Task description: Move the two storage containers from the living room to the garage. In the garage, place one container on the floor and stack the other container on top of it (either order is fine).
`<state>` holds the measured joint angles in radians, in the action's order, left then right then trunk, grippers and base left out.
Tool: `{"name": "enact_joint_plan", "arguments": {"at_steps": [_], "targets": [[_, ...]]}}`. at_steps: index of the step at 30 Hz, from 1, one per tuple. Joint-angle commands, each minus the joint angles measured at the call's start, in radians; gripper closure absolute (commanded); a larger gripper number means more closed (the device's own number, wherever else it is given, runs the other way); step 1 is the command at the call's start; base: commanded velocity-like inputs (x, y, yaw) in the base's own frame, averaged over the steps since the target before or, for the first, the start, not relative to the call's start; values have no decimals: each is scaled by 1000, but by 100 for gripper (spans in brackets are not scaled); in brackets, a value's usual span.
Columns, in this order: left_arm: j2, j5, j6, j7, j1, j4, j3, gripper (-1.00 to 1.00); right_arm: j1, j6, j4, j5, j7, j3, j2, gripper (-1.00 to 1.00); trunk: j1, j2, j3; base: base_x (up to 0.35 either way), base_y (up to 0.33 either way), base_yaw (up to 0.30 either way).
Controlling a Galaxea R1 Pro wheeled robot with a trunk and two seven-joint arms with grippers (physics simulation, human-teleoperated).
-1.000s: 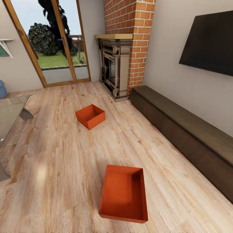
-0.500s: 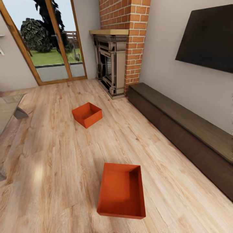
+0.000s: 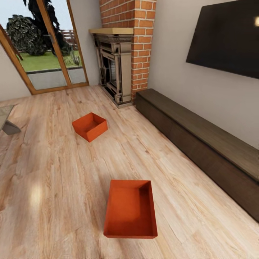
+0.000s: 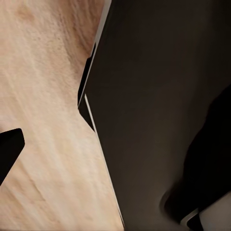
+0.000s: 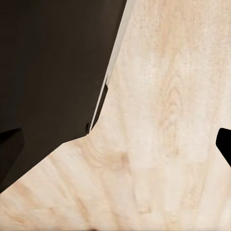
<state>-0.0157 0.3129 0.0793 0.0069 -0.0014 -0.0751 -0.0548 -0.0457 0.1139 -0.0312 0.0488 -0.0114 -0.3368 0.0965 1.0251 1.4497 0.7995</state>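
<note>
Facing the living room, I see one storage container (image 3: 131, 209) on the wood floor (image 3: 54, 172) close ahead and the other (image 3: 90, 126) farther off toward the fireplace (image 3: 114, 68). My grippers are both open and empty. Approaching carelessly, my base could shove the near bin.

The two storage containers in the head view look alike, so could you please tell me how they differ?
The near container lies close to the camera with its long side running away from it; the far container sits turned at an angle, corner toward the camera, nearer the fireplace. The near one shows more of its inside bottom. Both are orange-red, open-topped, empty, upright on the wood floor.
</note>
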Motion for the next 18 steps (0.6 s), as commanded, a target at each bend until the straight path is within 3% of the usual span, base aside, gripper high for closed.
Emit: {"name": "enact_joint_plan", "arguments": {"at_steps": [1,18], "targets": [[0,0,2,1,0,0,-5,-100,0,3,0,5,-2,-7,0,-100,0,0,2,0,0,-34],[0,0,2,1,0,0,-5,-100,0,1,0,8,-5,-7,0,-100,0,0,29,0,0,-5]]}}
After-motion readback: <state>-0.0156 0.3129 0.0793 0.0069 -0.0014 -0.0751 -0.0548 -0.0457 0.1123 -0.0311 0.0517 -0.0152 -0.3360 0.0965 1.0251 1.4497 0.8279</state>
